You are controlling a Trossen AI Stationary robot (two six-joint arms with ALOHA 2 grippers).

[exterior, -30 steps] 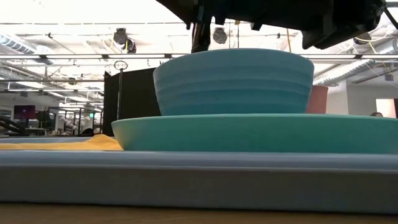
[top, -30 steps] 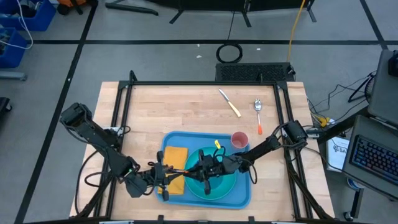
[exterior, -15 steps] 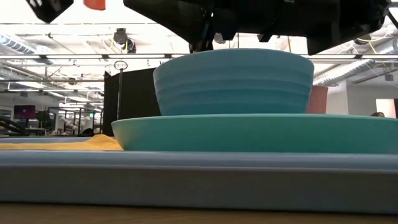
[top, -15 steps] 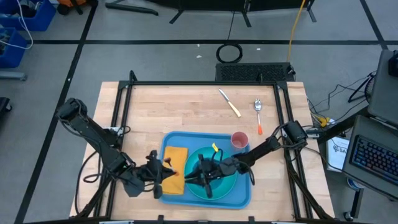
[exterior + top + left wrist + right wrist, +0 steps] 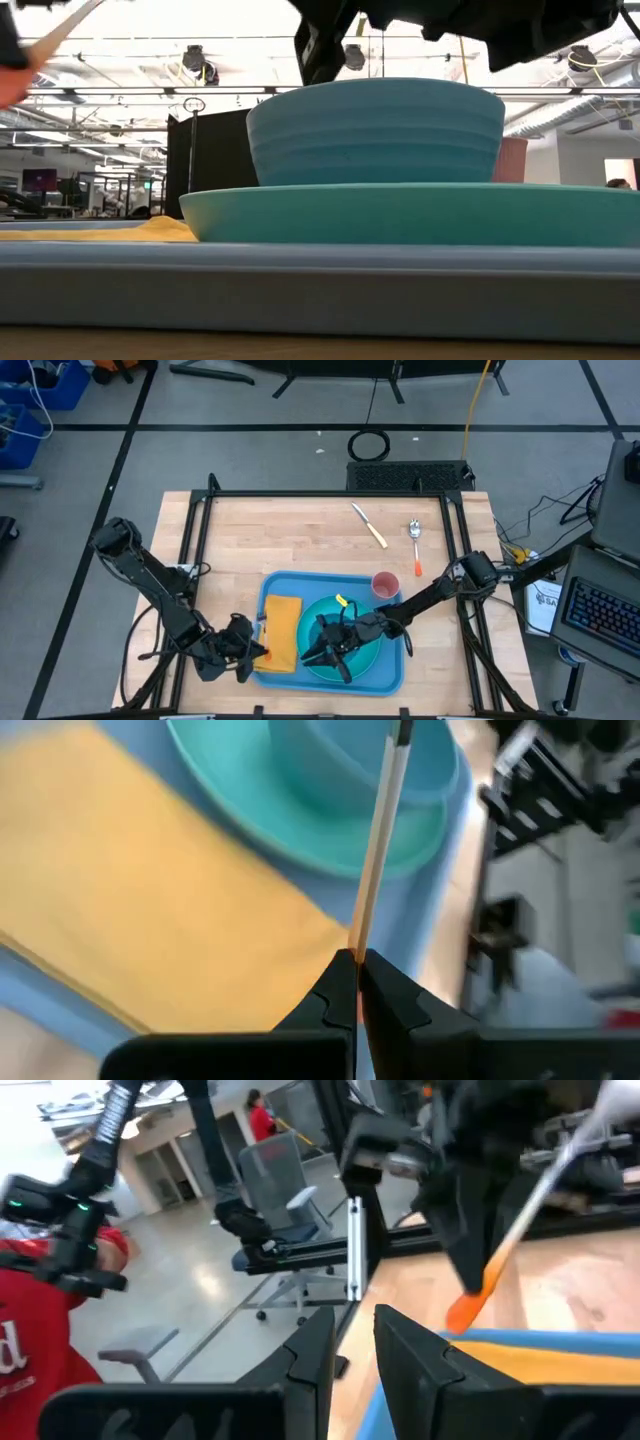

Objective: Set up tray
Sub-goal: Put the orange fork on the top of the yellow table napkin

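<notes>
The light-blue tray (image 5: pixel 310 585) lies near the table's front edge. On it are a yellow-orange napkin (image 5: pixel 282 630), a turquoise plate (image 5: pixel 372 657) with a bowl (image 5: pixel 375 130) standing on it, and a pink cup (image 5: pixel 386 584). My left gripper (image 5: pixel 252 650) hangs at the tray's left rim, shut on a thin utensil (image 5: pixel 380 830) with an orange handle. Over the bowl, my right gripper (image 5: pixel 322 648) stands slightly open, and its wrist view shows nothing between the fingers (image 5: pixel 355 1325). My left gripper pinches the utensil's orange handle end (image 5: pixel 360 938) between its two fingertips. The fingers slant down from the table's left side. The pale shaft (image 5: pixel 545 1190) runs on past the fingertips toward the plate. The utensil is lifted clear of napkin and tray.
A knife (image 5: pixel 368 525) and an orange-handled spoon (image 5: pixel 415 545) lie on the bare wood beyond the tray. The black frame rails (image 5: pixel 200 530) run along the table's sides. In the right wrist view, a person in red (image 5: pixel 262 1120) stands far off in the room.
My left gripper has drawn away from my right gripper, going toward the table's left and near edges and down, from over the napkin to the tray's left rim. It has rolled, carrying the orange-handled utensil with it. My right gripper has stayed over the bowl.
</notes>
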